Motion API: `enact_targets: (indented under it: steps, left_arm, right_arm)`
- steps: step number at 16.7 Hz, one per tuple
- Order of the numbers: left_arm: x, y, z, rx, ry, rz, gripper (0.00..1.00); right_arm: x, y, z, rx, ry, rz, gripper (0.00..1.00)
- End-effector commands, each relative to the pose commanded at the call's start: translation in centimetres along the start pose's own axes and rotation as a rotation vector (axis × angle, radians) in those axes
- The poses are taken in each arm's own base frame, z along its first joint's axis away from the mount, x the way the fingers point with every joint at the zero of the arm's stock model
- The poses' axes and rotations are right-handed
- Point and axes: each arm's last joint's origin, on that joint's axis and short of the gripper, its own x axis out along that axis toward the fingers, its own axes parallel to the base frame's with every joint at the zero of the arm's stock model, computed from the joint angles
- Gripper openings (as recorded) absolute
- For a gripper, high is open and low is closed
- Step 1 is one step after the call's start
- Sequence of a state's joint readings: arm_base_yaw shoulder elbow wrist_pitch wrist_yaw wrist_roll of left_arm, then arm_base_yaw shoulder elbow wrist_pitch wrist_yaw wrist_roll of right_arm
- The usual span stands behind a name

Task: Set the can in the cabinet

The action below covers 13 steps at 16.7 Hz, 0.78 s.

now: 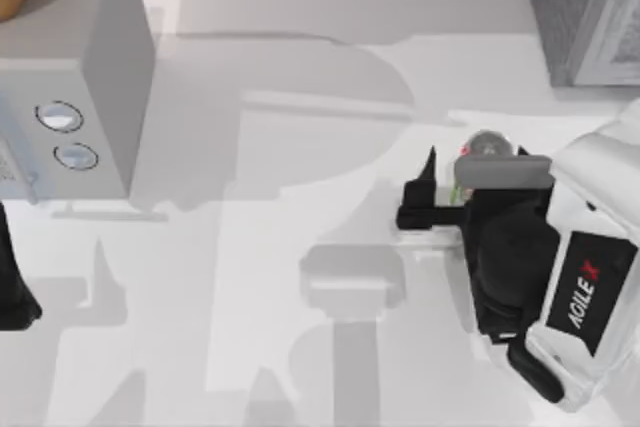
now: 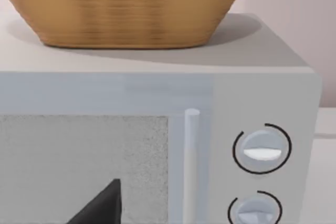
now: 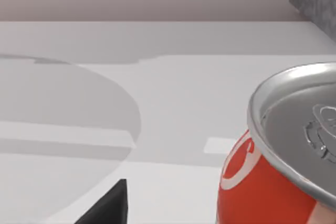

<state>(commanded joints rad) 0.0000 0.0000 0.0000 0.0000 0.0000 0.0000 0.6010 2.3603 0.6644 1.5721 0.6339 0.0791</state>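
Right gripper [image 1: 440, 187] with jaws set wide either side of the can [image 1: 486, 145], apparently positioned to clasp it for transfer to the cabinet [image 1: 585, 12].

Upright red can [image 1: 486, 146], table's right

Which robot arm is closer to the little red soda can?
The right. The right gripper is right beside the small red drink can with the silver top, at the table's right side. The left gripper sits far off at the table's left edge, below the white microwave.
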Motion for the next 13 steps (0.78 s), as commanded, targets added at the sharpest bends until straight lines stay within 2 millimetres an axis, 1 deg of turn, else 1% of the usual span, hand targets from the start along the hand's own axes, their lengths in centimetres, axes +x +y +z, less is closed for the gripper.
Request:
enact_targets:
  steps: [11, 12, 13]
  left_arm:
    - [0.00, 0.00, 0.00, 0.000, 0.000, 0.000, 1.00]
    - [0.00, 0.00, 0.00, 0.000, 0.000, 0.000, 1.00]
    - [0.00, 0.00, 0.00, 0.000, 0.000, 0.000, 1.00]
  right_arm:
    - [0.00, 0.00, 0.00, 0.000, 0.000, 0.000, 0.02]
    - [0.00, 0.00, 0.00, 0.000, 0.000, 0.000, 0.00]
    - [0.00, 0.00, 0.00, 0.000, 0.000, 0.000, 0.00]
